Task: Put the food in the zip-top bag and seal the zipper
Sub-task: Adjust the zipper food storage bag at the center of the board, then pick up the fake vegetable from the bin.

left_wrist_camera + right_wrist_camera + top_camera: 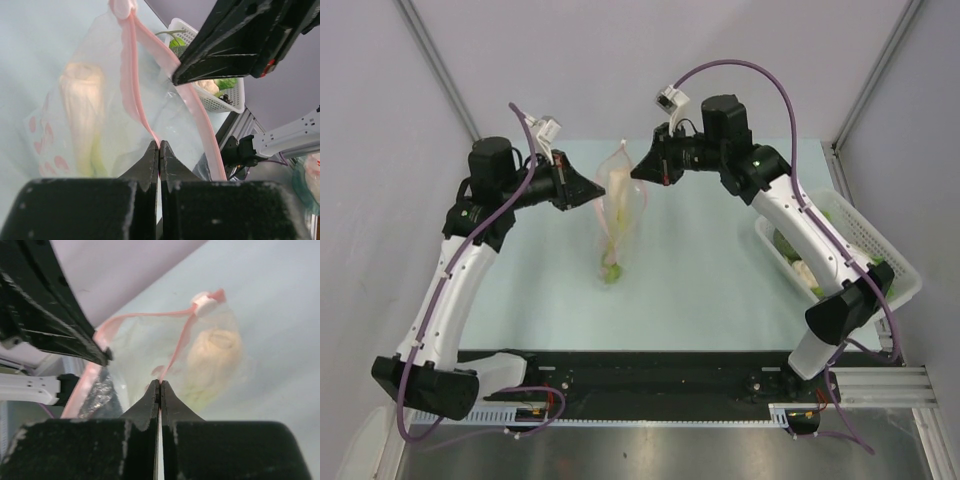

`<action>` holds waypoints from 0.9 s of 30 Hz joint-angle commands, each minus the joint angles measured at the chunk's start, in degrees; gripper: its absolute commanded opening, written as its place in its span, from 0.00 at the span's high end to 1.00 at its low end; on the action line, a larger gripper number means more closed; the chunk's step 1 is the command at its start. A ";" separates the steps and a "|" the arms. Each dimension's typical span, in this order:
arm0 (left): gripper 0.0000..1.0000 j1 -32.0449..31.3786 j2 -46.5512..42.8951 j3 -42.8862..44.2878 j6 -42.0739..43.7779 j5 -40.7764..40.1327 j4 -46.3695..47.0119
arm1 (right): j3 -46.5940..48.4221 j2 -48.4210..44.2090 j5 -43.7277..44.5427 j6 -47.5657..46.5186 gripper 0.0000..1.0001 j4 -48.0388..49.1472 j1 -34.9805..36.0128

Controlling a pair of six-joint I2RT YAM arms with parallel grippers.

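The clear zip-top bag (618, 215) hangs upright over the middle of the table, held up by its mouth between both grippers. The long white-green leek (615, 225) stands inside it, and also shows in the left wrist view (82, 112) and the right wrist view (215, 355). My left gripper (599, 190) is shut on one side of the pink zipper strip (132, 75). My right gripper (635, 172) is shut on the other side of the strip (182, 337). The mouth gapes open between them. A pale slider (204, 302) sits at the strip's far end.
A white latticed basket (890, 255) stands at the right edge of the table. It holds green pieces (785, 242) and a pale piece (807, 272). It also shows in the left wrist view (232, 102). Grey walls close in the back and sides.
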 commanded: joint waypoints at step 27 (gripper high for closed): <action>1.00 -2.65 13.44 -0.78 -3.81 -3.12 8.37 | -1.92 -5.85 6.81 -42.31 0.00 -42.44 -40.62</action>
